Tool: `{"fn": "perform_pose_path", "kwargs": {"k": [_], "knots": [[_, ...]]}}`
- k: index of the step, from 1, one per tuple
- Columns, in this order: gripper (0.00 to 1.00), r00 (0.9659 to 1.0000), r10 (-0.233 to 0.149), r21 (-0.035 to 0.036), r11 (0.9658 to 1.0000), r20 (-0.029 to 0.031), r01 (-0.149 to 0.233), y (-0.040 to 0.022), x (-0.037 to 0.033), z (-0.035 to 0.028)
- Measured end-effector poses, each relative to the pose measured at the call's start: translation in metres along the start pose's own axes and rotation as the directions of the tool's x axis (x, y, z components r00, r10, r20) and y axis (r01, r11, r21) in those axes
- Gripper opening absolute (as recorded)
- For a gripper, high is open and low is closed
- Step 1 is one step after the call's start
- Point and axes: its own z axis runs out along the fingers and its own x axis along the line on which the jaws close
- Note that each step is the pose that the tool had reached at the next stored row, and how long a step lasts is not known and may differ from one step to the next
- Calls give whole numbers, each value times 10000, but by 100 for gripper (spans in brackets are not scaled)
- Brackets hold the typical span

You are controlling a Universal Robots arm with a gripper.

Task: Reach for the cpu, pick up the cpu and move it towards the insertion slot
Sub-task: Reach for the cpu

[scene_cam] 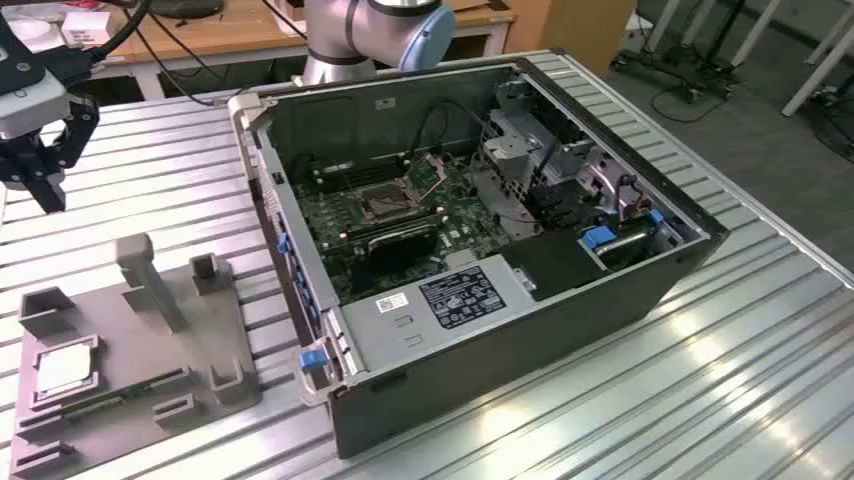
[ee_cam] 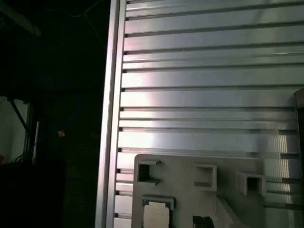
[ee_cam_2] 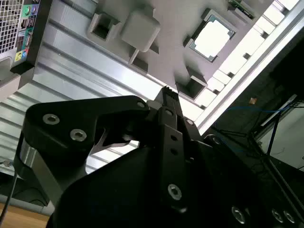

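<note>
Silvery cpu point(scene_cam: 64, 370) sits unlifted in the grey tray point(scene_cam: 127, 345), well apart beneath the gripper point(scene_cam: 51, 200), its tips together, empty. Reaching looks barely begun; the insertion slot point(scene_cam: 387, 205) lies far off.

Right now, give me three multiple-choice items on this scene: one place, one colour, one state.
1. The cpu lies: A in the grey tray; B on the motherboard; C in the gripper.
2. The motherboard is: A red; B green; C white.
3. The computer case is: A closed; B wrapped; C open on its upper side.
A: it sits in the tray's recess, away from the gripper. B: green board shows inside the case. C: the board is exposed.
</note>
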Motion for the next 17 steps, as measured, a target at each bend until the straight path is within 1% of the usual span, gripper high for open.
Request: {"fn": "perform_pose_path", "kwargs": {"k": [6,13,17], "knots": [[11,10000,0,0,10000,-1,0,0,1,0],[11,10000,0,0,10000,-1,0,1,50,2],[11,10000,-2,0,10000,0,2,1,64,5]]}}
